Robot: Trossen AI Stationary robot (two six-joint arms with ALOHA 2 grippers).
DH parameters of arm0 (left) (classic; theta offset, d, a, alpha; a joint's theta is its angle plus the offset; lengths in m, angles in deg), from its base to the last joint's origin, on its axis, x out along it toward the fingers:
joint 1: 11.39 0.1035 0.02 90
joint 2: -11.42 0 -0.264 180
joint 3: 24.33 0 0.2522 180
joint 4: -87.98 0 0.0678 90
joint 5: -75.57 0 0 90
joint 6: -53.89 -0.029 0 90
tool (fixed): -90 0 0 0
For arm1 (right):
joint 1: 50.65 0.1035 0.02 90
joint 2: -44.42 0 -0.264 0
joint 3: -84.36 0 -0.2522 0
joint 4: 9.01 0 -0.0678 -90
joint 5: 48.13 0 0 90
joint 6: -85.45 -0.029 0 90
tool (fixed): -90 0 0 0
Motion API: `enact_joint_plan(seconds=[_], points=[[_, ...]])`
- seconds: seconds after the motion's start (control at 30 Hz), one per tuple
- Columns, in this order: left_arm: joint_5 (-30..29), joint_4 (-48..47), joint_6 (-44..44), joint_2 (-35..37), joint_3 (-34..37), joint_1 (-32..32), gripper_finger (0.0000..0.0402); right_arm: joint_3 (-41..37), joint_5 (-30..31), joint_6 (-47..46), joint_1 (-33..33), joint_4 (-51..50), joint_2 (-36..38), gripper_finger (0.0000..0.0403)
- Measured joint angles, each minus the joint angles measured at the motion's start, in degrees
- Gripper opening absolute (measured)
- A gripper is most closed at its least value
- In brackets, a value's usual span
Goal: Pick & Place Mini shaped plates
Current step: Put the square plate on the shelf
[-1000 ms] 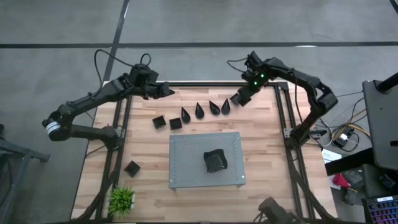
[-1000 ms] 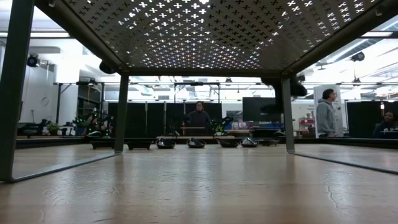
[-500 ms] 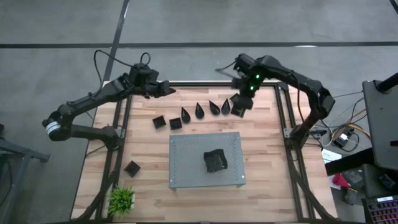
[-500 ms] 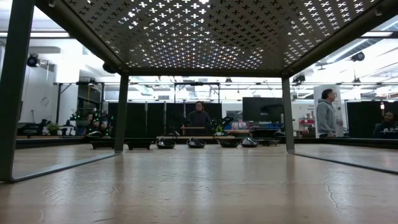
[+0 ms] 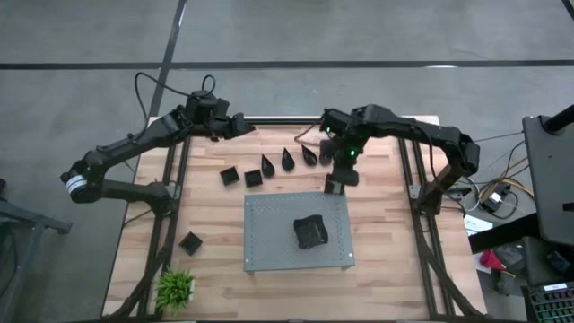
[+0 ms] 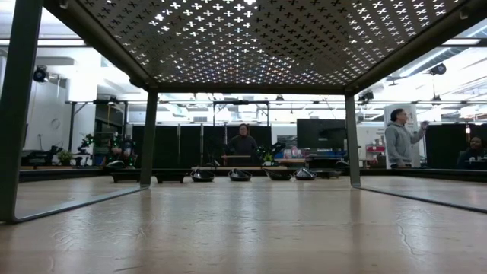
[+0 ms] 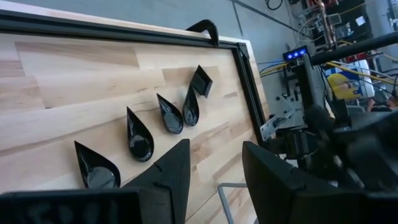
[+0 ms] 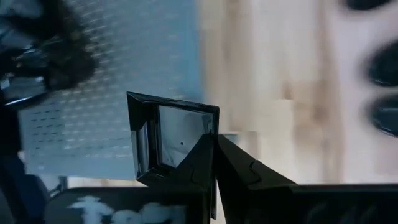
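Grey concrete floor point(image 5: 90, 36) surrounds the table, while dark partitions point(image 6: 190, 144) stand under bright ceiling lights point(image 6: 251, 97) behind.

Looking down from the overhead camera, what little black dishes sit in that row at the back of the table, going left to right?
Square dish → square dish → teardrop dish → teardrop dish → teardrop dish. Past that, the right arm covers the row.

Even, bright overhead light; right wrist view heavily motion-blurred.
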Motion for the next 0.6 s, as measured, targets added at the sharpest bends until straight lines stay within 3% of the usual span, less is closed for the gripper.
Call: enact_joint_plan(seconds=[0.27,0.6], points=[[1.20,0.36,-1.61,0.02,-0.02,0.00,0.0138,0.00,0.13,-4.67,6.08,0.31,-2.06,0.0008],[2.92,0.42,-2.38,0.04,-0.02,0.00,0.0138,-0.02,0.33,-4.72,7.25,0.64,-4.17,0.0008]])
